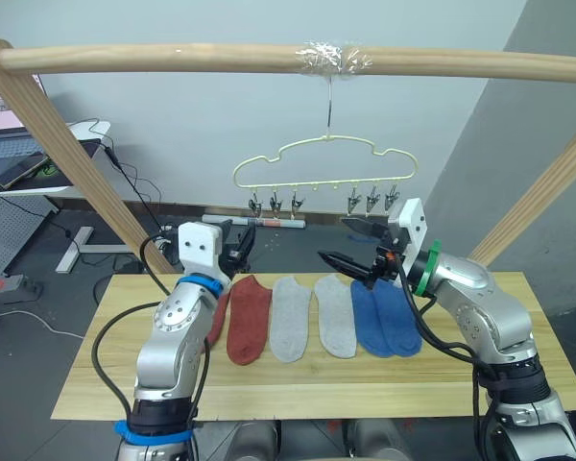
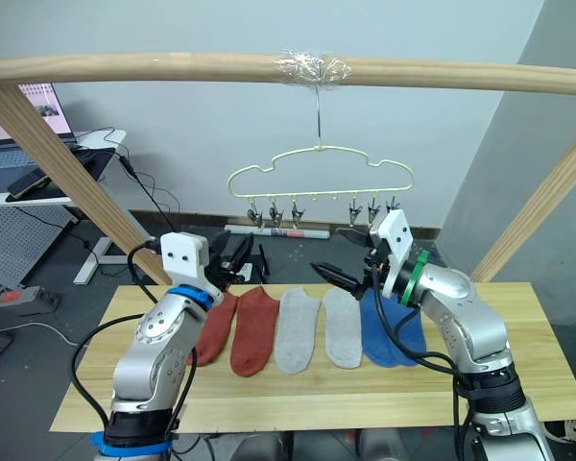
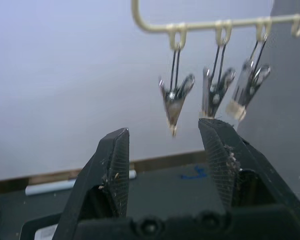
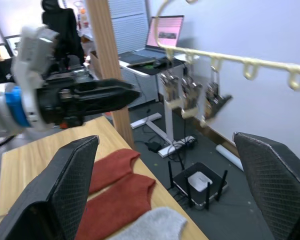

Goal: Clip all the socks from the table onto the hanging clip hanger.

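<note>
I see six socks (image 1: pixel 312 317) lying flat in a row on the table (image 1: pixel 480 375), below the clip hanger (image 1: pixel 326 163). My left gripper (image 1: pixel 242 248) and right gripper (image 1: pixel 350 246) hover above the table, both with fingers spread, holding nothing

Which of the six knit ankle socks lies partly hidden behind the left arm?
The outermost rust-red knit sock at the row's left end; the two blue socks lie partly hidden behind the right arm.
</note>
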`<move>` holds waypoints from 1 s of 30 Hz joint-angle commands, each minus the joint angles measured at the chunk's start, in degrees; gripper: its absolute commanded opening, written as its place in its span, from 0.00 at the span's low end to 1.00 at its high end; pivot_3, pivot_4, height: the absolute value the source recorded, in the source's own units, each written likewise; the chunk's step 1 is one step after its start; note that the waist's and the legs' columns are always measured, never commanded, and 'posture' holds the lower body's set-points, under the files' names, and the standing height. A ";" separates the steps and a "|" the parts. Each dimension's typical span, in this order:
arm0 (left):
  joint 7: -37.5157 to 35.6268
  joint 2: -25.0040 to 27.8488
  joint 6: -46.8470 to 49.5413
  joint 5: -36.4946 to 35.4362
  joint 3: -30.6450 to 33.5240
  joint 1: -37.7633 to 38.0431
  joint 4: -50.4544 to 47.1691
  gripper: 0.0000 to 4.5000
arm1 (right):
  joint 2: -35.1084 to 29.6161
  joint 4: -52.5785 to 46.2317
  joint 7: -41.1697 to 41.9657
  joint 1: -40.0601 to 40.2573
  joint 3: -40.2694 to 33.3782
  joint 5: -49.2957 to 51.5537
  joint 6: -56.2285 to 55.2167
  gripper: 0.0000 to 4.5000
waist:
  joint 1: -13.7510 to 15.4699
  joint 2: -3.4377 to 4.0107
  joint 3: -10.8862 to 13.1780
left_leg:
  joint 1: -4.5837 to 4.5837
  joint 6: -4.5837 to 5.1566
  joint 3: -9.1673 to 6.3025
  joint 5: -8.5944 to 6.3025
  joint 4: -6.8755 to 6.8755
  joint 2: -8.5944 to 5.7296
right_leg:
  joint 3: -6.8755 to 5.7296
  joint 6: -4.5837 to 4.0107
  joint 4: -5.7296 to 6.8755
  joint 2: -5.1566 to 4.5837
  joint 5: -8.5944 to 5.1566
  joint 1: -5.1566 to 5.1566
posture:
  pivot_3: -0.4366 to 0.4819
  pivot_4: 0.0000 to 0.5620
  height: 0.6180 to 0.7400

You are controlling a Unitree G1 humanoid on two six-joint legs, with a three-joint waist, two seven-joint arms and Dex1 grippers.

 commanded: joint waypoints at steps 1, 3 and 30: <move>0.28 -0.53 -2.52 0.94 0.24 -2.44 1.44 0.53 | 0.73 -3.82 -0.48 -1.64 -0.42 2.67 1.58 1.00 | -0.07 0.00 0.01 | 0.00 0.00 0.00 0.00 0.00 0.00 | -0.01 0.00 0.00 0.00 0.00 0.00 | 0.40 0.29 1.00; 0.36 -1.07 -3.37 1.06 0.44 -3.57 2.93 0.53 | 0.88 -4.87 -1.00 -1.99 -0.65 3.47 2.51 1.00 | -0.11 0.01 0.02 | 0.00 0.00 0.01 0.00 0.00 0.01 | 0.00 0.00 0.00 0.00 0.00 -0.01 | 0.39 0.29 1.00; 0.23 -3.22 -10.07 4.90 -0.27 -10.78 13.22 0.53 | 2.49 -10.87 -8.22 -3.08 -2.33 10.37 9.72 1.00 | -1.23 -0.11 0.73 | -0.02 0.00 0.00 0.00 0.02 0.01 | -0.02 0.01 0.02 0.02 0.01 -0.02 | 0.34 0.31 1.00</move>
